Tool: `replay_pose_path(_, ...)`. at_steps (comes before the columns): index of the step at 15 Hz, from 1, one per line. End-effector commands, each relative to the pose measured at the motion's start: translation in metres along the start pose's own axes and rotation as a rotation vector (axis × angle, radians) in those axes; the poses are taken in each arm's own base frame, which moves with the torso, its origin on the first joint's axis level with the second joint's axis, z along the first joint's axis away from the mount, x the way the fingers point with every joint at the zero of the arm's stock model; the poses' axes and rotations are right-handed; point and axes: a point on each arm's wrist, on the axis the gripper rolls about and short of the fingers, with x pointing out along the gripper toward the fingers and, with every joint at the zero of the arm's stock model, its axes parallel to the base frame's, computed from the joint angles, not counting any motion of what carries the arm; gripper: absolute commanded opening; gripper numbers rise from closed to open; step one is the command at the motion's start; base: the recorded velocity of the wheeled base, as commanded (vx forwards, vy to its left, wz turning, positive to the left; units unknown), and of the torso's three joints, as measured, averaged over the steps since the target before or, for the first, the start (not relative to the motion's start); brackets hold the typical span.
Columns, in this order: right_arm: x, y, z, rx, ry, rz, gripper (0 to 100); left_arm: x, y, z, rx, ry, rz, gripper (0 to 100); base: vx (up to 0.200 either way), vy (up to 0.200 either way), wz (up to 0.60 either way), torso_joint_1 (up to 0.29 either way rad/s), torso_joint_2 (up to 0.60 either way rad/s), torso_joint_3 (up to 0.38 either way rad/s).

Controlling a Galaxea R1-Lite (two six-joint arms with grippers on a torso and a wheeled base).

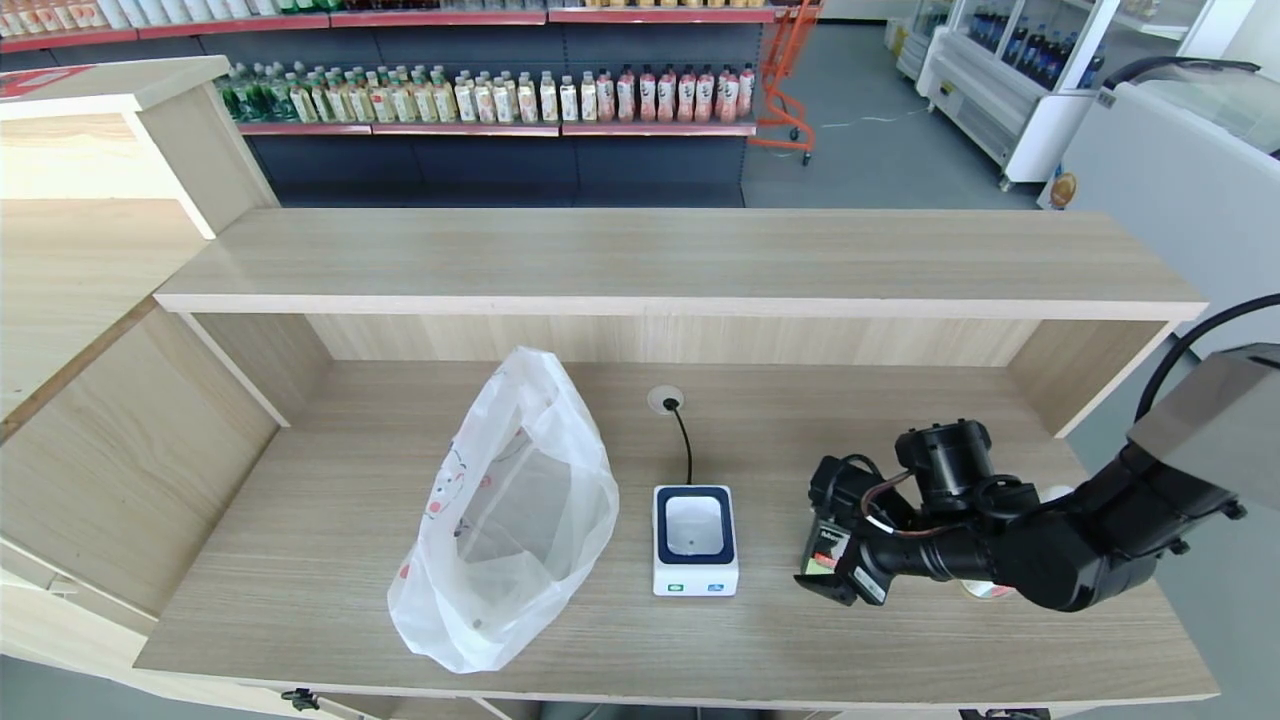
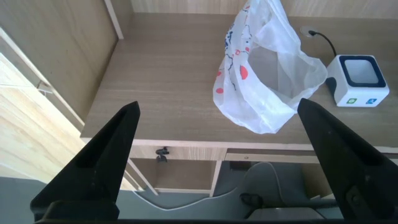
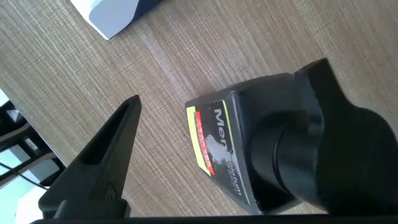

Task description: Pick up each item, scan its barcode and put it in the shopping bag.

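A dark box with a red and yellow label (image 1: 826,552) lies on the wooden counter (image 1: 330,520), to the right of the white barcode scanner (image 1: 695,540). My right gripper (image 1: 838,540) is open around it. In the right wrist view the box (image 3: 217,143) sits close to one finger, and bare wood shows between it and the other finger (image 3: 99,168). The white shopping bag (image 1: 510,510) stands open to the left of the scanner. My left gripper (image 2: 217,106) hangs open and holds nothing, out past the counter's front edge, with the bag (image 2: 267,68) and the scanner (image 2: 360,78) ahead of it.
The scanner's black cable (image 1: 684,440) runs back to a hole in the counter. A raised shelf (image 1: 680,260) and side walls enclose the counter at the back and sides. A small pale item (image 1: 1055,492) and another (image 1: 985,590) peek out from behind my right arm.
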Motion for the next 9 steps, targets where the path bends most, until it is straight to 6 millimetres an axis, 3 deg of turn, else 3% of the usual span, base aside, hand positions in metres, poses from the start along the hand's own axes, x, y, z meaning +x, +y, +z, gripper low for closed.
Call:
replay_pose_path(1,0.002,-0.004,0.005,-0.004,-0.016,-0.008,0,0.000,0.000,0.000,-0.001,0.001,0.000,100,0.000,0.000,0.00,0.000,0.00,0.000)
replay_pose_path(6,-0.003,0.001,0.006,0.046,-0.018,0.000,0,0.000,0.000,0.000,-0.001,-0.001,0.000,100,0.000,0.000,0.00,0.000,0.00,0.000)
replay_pose_path(9,-0.028,0.002,0.009,0.069,-0.050,-0.036,0,0.000,0.000,0.000,-0.001,-0.001,0.000,100,0.000,0.000,0.00,0.000,0.00,0.000)
